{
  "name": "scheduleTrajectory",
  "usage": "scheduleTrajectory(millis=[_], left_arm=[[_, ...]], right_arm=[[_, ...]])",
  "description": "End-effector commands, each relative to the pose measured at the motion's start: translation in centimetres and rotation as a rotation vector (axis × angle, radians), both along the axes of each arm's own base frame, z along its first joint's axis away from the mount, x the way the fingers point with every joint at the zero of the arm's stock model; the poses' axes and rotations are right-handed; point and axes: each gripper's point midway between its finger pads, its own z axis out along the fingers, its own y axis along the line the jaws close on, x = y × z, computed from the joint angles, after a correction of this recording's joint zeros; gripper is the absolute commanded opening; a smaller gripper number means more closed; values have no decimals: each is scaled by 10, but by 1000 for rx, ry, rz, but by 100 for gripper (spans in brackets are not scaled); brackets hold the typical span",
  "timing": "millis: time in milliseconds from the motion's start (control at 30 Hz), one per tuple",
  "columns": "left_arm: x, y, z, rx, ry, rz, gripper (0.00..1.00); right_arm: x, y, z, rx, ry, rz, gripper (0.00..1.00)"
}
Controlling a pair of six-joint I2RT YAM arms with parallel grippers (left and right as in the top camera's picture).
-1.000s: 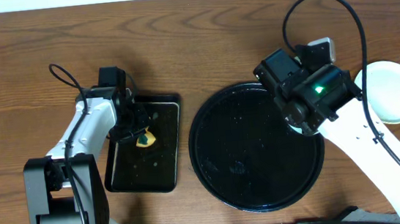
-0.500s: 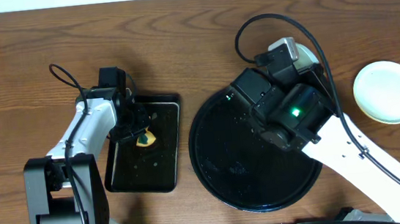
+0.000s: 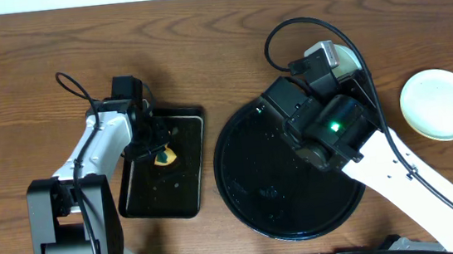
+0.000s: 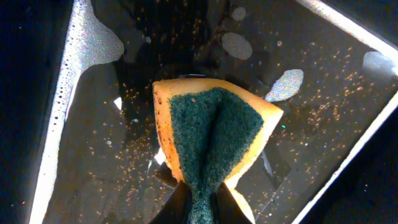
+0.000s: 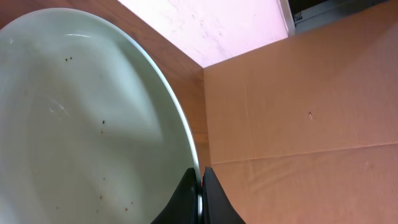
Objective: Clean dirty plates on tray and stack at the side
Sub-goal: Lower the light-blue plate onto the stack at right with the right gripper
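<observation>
Above the wooden table (image 3: 227, 43) my right gripper (image 5: 200, 178) pinches a plate (image 5: 81, 124), left gripper (image 4: 199, 202) the sponge (image 4: 211, 124); next the held plate goes onto the other plate.

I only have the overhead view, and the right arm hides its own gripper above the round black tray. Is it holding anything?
Observer: Yes, the right gripper is shut on the rim of a pale plate.
Operator: Is that plate clean?
Observer: Not quite; a few tiny dark specks dot it.
Operator: And the left side?
Observer: The left gripper pinches a folded yellow sponge, green scrub face toward the camera, over the wet rectangular tray.
</observation>
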Motion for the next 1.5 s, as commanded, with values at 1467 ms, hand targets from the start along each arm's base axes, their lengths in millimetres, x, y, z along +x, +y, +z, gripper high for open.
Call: scheduleTrajectory(millis=[1467], left_arm=[[-3, -1, 0, -5, 2, -9, 8]], right_arm=[[-23, -295, -209, 1182, 27, -1256, 1]])
